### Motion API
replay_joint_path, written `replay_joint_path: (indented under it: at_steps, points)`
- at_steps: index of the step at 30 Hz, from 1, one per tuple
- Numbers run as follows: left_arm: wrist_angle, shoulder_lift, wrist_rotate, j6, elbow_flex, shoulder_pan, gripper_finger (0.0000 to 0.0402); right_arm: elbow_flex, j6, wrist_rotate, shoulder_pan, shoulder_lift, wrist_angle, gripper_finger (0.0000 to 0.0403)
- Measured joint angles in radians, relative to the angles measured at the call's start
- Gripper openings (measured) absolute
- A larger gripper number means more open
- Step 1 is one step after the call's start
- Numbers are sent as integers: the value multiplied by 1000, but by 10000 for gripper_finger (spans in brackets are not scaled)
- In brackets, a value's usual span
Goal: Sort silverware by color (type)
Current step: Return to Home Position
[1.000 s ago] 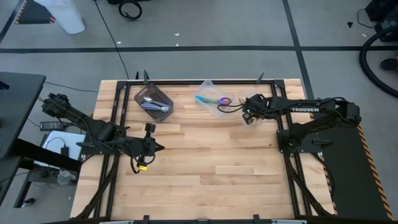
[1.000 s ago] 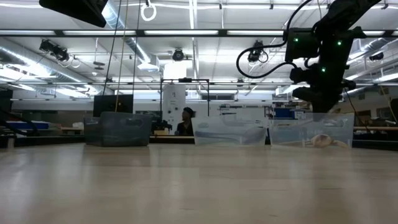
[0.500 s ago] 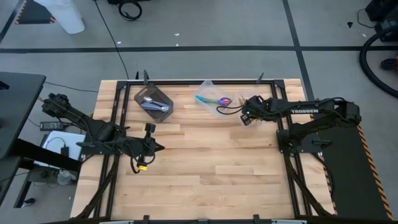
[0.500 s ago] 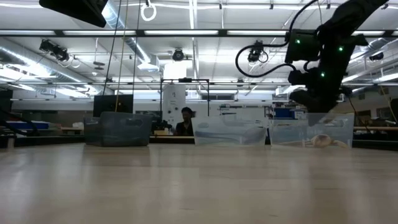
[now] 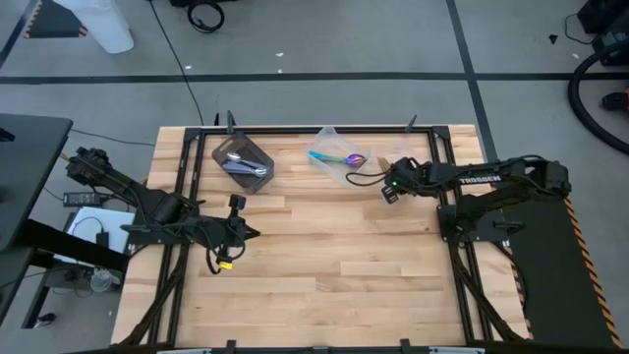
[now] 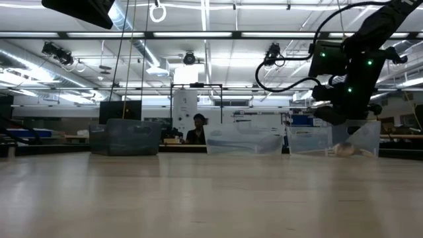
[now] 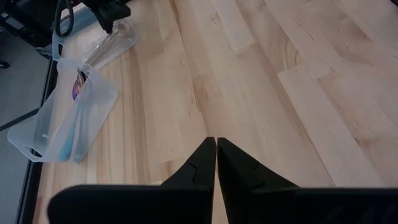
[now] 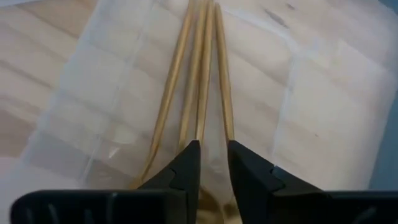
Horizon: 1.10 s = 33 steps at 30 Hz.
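In the right wrist view my right gripper (image 8: 214,152) stands low in a clear tub (image 8: 323,106) at the table's far right. Its fingers are slightly apart. Gold spoons (image 8: 200,74) lie in that tub, and their handles run in under the fingers; I cannot tell whether any finger touches them. The high view shows that gripper (image 5: 386,187) over the tub. My left gripper (image 7: 216,146) is shut on nothing and hangs above bare wood at the left (image 5: 248,234). Blue-purple spoons lie in a middle clear tub (image 5: 339,157), silver ones in a dark tub (image 5: 243,160).
The three tubs stand in a row along the table's far edge: dark (image 6: 125,137), clear (image 6: 244,140) and clear (image 6: 310,140). A black frame rail (image 5: 314,128) runs behind them. The near and middle tabletop (image 5: 324,265) is bare wood. A person (image 6: 197,129) shows far off in the room.
My right gripper has sunk lower toward the gold spoons' tub and tipped a little. In the low view it has dropped. My left arm has kept still.
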Motion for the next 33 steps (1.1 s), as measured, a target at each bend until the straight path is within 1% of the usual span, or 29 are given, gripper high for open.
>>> replay_joint_path:
  at_steps: [4, 10, 13, 17, 21, 27, 33]
  points:
    - [0, 0, 0, 0, 0, 0, 23, 57, -28, -33, 0, -1, -19, 102]
    - [0, 0, 0, 0, 0, 0, 23, 180, -148, -95, 16, -2, -91, 105]
    - [0, 0, 0, -2, 0, 0, 23, 214, -175, -95, 39, -2, -113, 102]
    - [-2, 0, 0, -21, 0, 0, 23, 223, -196, -84, 70, -40, -108, 99]
    - [-2, 0, 0, -25, 0, 0, 23, 223, -210, -57, 95, -126, -110, 93]
    - [-2, 0, 0, -26, 0, 0, 23, 213, -217, -41, 119, -325, -102, 82]
    - [-2, 0, 0, -26, 0, 0, 23, 143, -215, -73, 147, -512, -65, 79]
